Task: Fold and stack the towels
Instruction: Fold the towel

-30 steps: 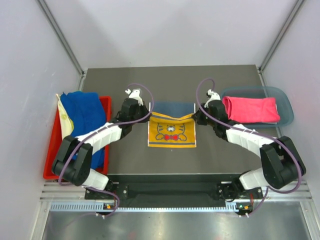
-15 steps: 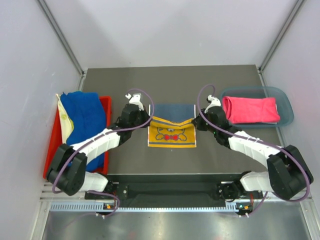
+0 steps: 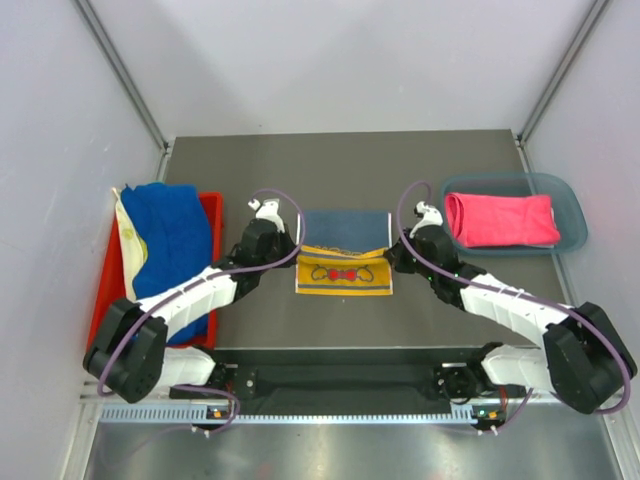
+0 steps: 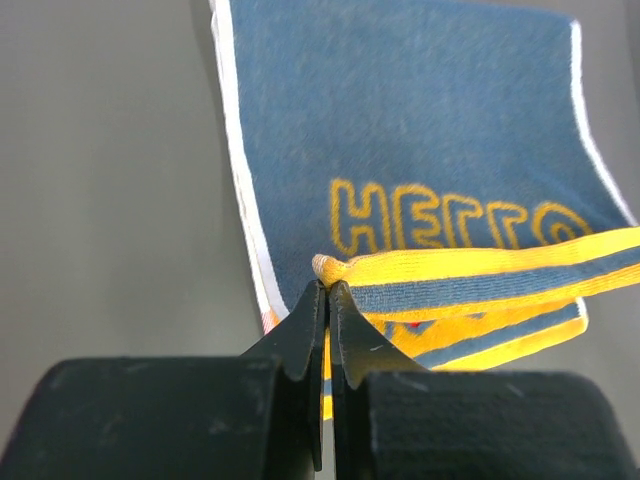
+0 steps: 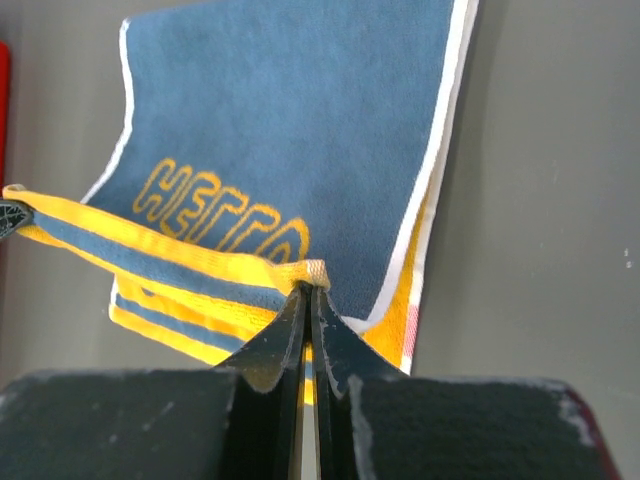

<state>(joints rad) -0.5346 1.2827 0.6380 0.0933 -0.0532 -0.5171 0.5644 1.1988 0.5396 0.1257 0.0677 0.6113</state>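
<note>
The held edge of the yellow towel (image 3: pixel 345 278), at the middle of the desk (image 3: pixel 340 170), has been drawn nearer, baring more navy back. 1 pink towel (image 3: pixel 500 220) lies folded in the bin (image 3: pixel 575 215); the blue towel (image 3: pixel 165 225) in the tray (image 3: pixel 211 212) is left. Both arms are stretched low, left fingers (image 4: pixel 305 335) and right fingers (image 5: pixel 290 335) clenched on the yellow towel's corners.

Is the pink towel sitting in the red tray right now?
No, the pink towel lies in the translucent teal bin on the right.
</note>
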